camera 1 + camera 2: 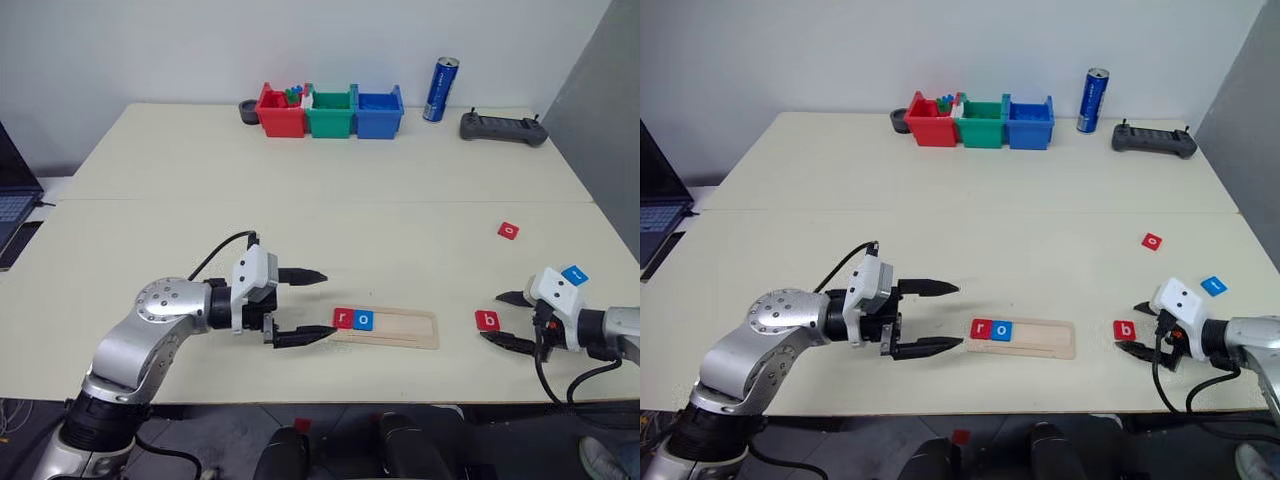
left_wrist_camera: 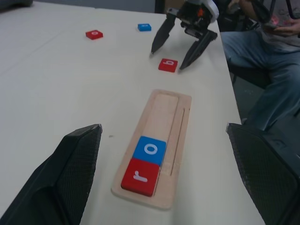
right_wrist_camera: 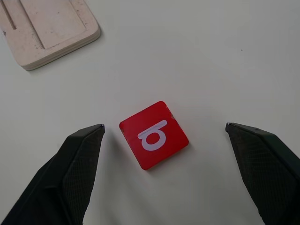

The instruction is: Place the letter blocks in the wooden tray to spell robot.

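My right gripper (image 3: 164, 136), jaws spread wide, straddles the red "b" block (image 3: 153, 134) near the table's front edge: light, stiff, best pinched across opposite edges.

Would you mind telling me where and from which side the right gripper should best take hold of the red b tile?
Probably from above, pinching two opposite side edges. The red b tile lies flat on the table, apart from the wooden tray, so only its thin edges offer purchase. It sits turned between the open right gripper's fingers, so a slight wrist roll should square them to its edges.
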Robot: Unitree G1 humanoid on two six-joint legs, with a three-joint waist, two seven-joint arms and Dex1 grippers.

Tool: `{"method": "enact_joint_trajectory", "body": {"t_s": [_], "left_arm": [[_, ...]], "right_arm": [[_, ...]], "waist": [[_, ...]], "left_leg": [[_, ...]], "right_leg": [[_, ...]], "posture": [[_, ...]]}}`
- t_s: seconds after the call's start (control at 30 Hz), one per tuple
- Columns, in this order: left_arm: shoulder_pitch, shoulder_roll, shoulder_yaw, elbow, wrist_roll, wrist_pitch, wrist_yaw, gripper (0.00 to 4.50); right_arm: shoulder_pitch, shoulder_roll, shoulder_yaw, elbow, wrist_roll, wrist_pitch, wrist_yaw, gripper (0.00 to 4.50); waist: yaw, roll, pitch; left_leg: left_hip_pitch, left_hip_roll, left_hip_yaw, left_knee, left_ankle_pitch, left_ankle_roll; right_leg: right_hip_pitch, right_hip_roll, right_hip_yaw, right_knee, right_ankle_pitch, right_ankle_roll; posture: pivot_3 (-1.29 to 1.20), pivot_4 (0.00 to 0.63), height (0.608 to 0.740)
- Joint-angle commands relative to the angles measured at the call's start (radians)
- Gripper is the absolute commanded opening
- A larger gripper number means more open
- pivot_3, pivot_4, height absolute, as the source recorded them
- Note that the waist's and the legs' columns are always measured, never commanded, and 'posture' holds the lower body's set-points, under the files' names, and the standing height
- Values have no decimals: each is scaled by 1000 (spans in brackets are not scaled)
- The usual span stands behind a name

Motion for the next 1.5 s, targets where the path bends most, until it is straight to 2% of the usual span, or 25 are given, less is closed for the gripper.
{"method": "enact_joint_trajectory", "body": {"t_s": [0.03, 0.2, 0.23, 0.3, 0.53, 0.67, 0.77, 0.87, 0.97, 1.2, 1.5], "left_arm": [[10, 19, 26, -21, -3, -35, -13, 4500], [13, 22, 36, -29, -14, -31, 3, 4500], [14, 26, 35, -29, -10, -34, 0, 4500], [16, 32, 34, -29, -5, -38, -4, 4500], [45, 56, 56, -19, -20, -57, -39, 4500], [95, 84, 101, 50, -10, -120, -97, 4500], [121, 113, 127, 128, 15, -177, -141, 4500], [120, 137, 122, 222, 68, -264, -176, 4500], [89, 126, 101, 246, 78, -279, -179, 4500], [65, 118, 61, 230, 106, -298, -186, 4500], [58, 115, 50, 226, 106, -296, -178, 4500]], "right_arm": [[-34, -24, 15, 31, -20, -49, 46, 4403], [-61, -18, 34, 43, -19, -50, 75, 4403], [-63, -19, 41, 47, -25, -54, 79, 4238], [-67, -18, 47, 51, -31, -58, 85, 3839], [-84, -17, 49, 52, -28, -55, 93, 1439], [-94, -28, 34, -25, -1, -34, 101, 1457], [-112, -21, 44, -161, 33, 35, 88, 1457], [-156, 15, 131, -304, 13, 121, 37, 1457], [-207, 59, 220, -361, -17, 188, -12, 1457], [-307, 141, 396, -376, -98, 283, -77, 1457], [-400, 181, 452, -356, -120, 350, -87, 1457]], "waist": [[1, 0, 0], [2, 0, 0], [2, 0, 0], [2, 0, 0], [1, 0, 0], [0, 1, 0], [-1, 1, 1], [0, 1, 1], [1, 1, 1], [8, 1, 1], [5, 1, 1]], "left_leg": [[0, 0, 0, 0, 0, 0], [0, 0, 0, 0, 0, 0], [0, 0, 0, 0, 0, 0], [0, 0, 0, 0, 0, 0], [0, 0, 0, 0, 0, 0], [0, 0, 0, 0, 0, 0], [1, 0, 0, 0, 0, 0], [0, 0, 0, 0, 0, 0], [0, 0, -1, 0, 0, 0], [-2, 0, -1, 0, 0, 0], [-2, 0, -1, 0, 0, 0]], "right_leg": [[0, 0, 0, 0, 0, 0], [0, 0, 0, 0, 0, 0], [0, 0, 0, 0, 0, 0], [0, 0, 0, 0, 0, 0], [0, 0, 0, 0, 0, 0], [0, 0, 0, 0, 0, 0], [0, 0, 0, 0, 0, 0], [0, 0, 0, 0, 0, 0], [0, 0, -1, 0, 0, 0], [-1, -1, -1, 0, 0, 0], [-2, -1, -2, 0, 0, 0]], "posture": [[0, 150, 740], [0, 150, 740], [0, 150, 740], [0, 150, 740], [0, 150, 740], [0, 150, 740], [0, 150, 740], [0, 150, 740], [0, 150, 740], [0, 150, 740], [0, 150, 740]]}}
